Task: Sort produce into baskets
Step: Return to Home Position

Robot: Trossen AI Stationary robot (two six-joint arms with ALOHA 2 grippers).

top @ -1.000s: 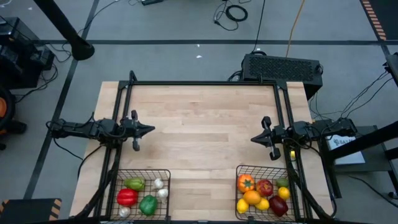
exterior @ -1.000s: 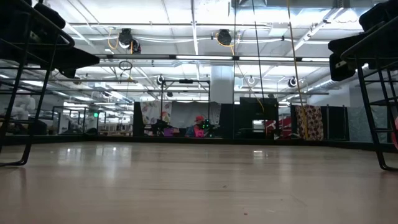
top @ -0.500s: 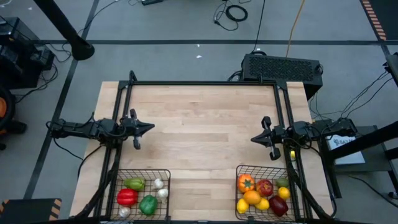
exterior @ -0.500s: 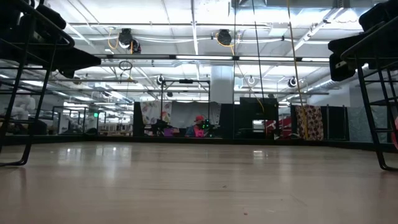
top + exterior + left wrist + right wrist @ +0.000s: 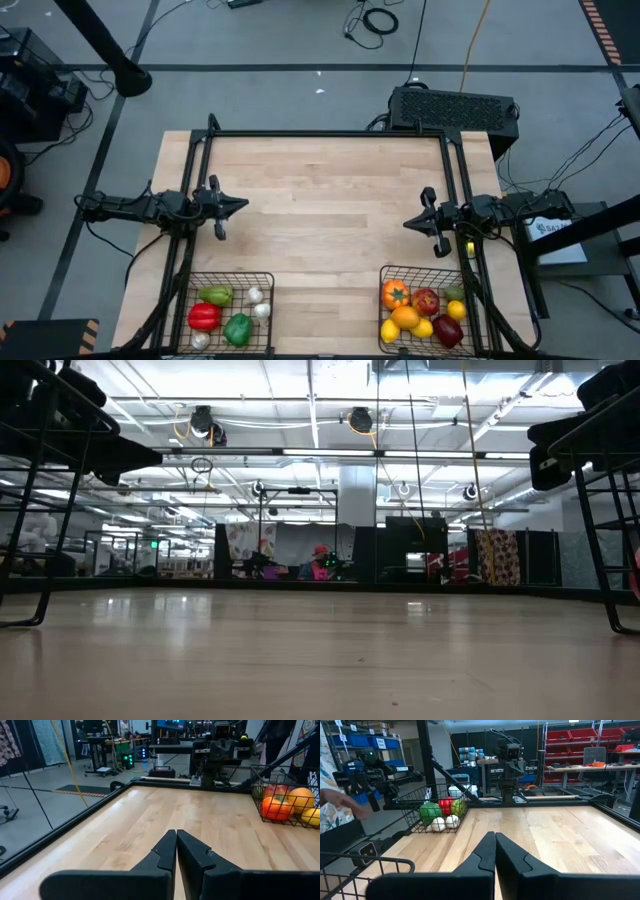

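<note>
My left claw (image 5: 240, 207) hangs over the table's (image 5: 320, 190) left edge, fingers pressed together, gripping nothing; the left basket (image 5: 230, 274), at the table's lower-left corner seen from above, holds peppers (image 5: 203, 316) and garlic (image 5: 255, 296); the right basket (image 5: 420, 268), at the lower-right corner, holds a tomato (image 5: 396, 294), an apple (image 5: 426, 300) and lemons (image 5: 390, 330); my right claw (image 5: 408, 223), over the table's right edge, is pressed together too, empty.

Produce (image 5: 405, 317) in left basket (image 5: 232, 275) and right basket (image 5: 420, 268)
</note>
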